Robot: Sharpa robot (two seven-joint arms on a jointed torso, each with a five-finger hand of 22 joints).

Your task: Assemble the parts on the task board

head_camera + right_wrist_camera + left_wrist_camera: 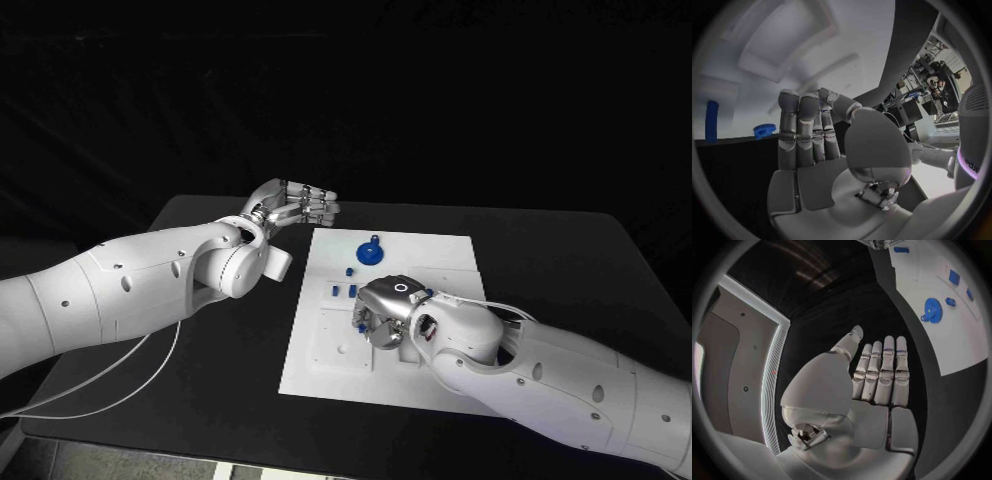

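The white board point(433, 250) lies in the middle of the black counter point(577, 260). On its far part sits a round blue part point(371, 254) with a small knob, and just nearer the robot a few small blue pieces point(342, 290) lie close together beside the right hand. The right hand point(389, 308) is low over the middle of the board, palm down, with the small pieces just to its left; in the right wrist view its fingertips meet the thumb, and they hold a small blue piece. The left hand point(296, 207) is off the board, above the counter beyond the board's far left corner, well apart from the round part. In the left wrist view its fingers point(882, 372) are stretched out flat together, holding nothing.
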